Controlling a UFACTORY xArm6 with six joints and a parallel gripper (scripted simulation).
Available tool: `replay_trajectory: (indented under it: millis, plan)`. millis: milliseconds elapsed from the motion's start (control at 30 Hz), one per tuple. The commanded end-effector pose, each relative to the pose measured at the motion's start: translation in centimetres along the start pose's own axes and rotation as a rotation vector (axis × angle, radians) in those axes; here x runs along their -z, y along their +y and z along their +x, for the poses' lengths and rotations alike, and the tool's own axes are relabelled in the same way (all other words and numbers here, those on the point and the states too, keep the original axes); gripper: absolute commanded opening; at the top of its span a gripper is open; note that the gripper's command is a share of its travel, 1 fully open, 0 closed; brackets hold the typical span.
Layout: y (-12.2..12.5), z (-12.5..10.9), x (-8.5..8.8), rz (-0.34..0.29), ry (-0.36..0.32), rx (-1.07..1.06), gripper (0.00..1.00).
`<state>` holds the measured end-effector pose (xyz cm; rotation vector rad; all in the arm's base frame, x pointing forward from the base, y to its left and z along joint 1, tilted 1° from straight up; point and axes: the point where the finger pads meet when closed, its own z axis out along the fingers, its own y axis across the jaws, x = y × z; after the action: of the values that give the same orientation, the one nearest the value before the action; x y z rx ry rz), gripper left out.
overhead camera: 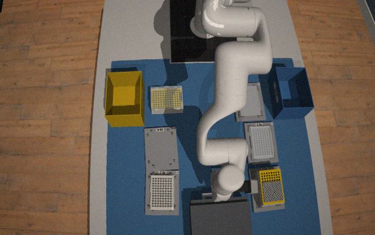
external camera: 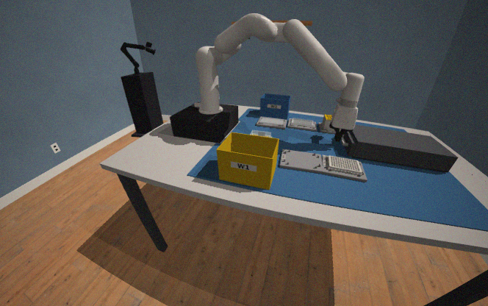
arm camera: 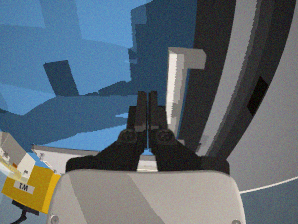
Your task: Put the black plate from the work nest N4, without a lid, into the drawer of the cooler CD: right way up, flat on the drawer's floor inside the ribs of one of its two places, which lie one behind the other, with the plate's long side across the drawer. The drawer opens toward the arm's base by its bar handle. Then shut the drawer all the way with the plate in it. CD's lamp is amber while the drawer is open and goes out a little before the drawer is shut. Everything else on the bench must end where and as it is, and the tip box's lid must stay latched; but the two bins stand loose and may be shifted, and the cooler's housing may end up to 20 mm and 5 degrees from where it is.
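The work nest N4 (overhead camera: 161,147) is a bare grey base with nothing on it; it also shows in the side view (external camera: 299,159). No black plate is in sight in any view. The cooler CD (overhead camera: 220,216) (external camera: 400,147) is a long dark grey box at the bench's edge. Its drawer sits in or nearly in the housing, and I see no amber light. My gripper (arm camera: 148,103) is shut and empty, with its fingertips pointing down just in front of the cooler's front face, beside the pale bar handle (arm camera: 178,92). In the side view the gripper (external camera: 339,137) stands against the cooler's front end.
A yellow bin W1 (overhead camera: 124,97) and a blue bin (overhead camera: 291,93) stand loose. A yellow tip box (overhead camera: 272,186) sits right beside the wrist. A white plate (overhead camera: 161,192), a clear plate (overhead camera: 261,141), a lidded plate (overhead camera: 251,100) and a yellow plate (overhead camera: 166,98) lie on the mat.
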<state>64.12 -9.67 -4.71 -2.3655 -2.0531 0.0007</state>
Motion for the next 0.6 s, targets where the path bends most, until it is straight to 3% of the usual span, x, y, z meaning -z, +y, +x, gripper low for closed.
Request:
replay_trajectory:
  millis: [0, 567]
  plan:
    - [0.6, 0.0, 0.4, -0.026, 0.000, 0.000, 0.00]
    - [-2.0, 0.0, 0.3, -0.026, 0.000, 0.000, 0.00]
